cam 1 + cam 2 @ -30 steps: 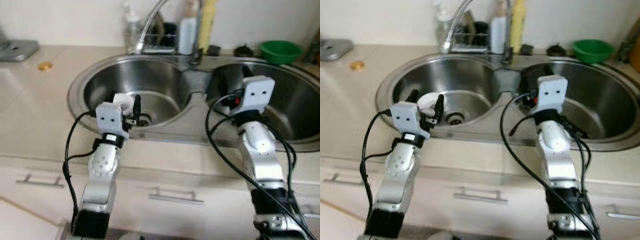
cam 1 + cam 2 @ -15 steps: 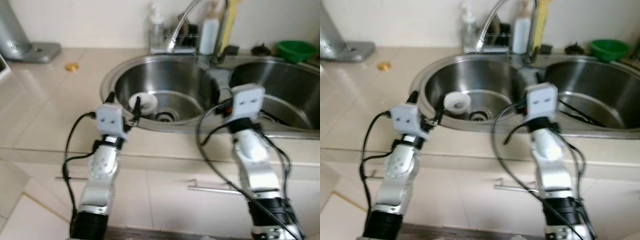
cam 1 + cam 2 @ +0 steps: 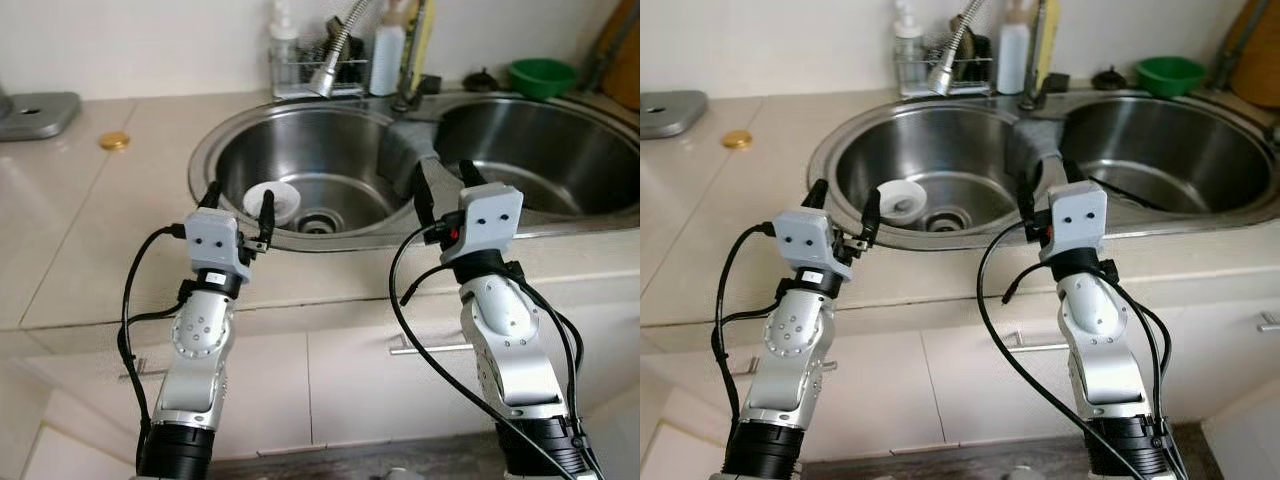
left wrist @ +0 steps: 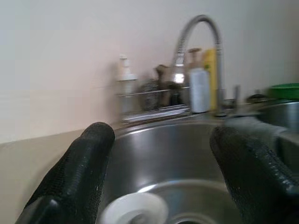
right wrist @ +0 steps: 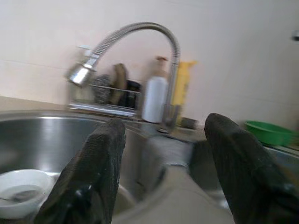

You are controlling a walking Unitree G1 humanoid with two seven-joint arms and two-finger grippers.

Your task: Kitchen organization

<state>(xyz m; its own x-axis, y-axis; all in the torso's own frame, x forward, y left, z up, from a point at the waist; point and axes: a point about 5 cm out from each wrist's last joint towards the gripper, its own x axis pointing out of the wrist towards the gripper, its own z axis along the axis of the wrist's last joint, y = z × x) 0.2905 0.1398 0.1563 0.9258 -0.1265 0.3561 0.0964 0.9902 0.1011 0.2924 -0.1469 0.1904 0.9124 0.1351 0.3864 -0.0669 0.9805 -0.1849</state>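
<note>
A small white bowl (image 3: pixel 272 200) lies in the left basin of the steel double sink (image 3: pixel 205 150), beside the drain. My left gripper (image 3: pixel 237 202) is open, held over the sink's near rim just in front of the bowl (image 4: pixel 133 208). My right gripper (image 3: pixel 440 185) is open too, raised near the divider between the two basins. Nothing is between either pair of fingers. The right basin (image 3: pixel 1160 140) holds a dark thin object I cannot make out.
A curved faucet (image 3: pixel 335 55) leans over the left basin. Behind it stand a wire rack (image 3: pixel 305 72), a soap pump and bottles. A green bowl (image 3: pixel 540 75) sits at the back right. A gold lid (image 3: pixel 113 142) lies on the beige counter at left.
The camera has pulled back and shifted, so the sink sits farther away and more cabinet front shows. Both grippers stay open near the sink's front rim.
</note>
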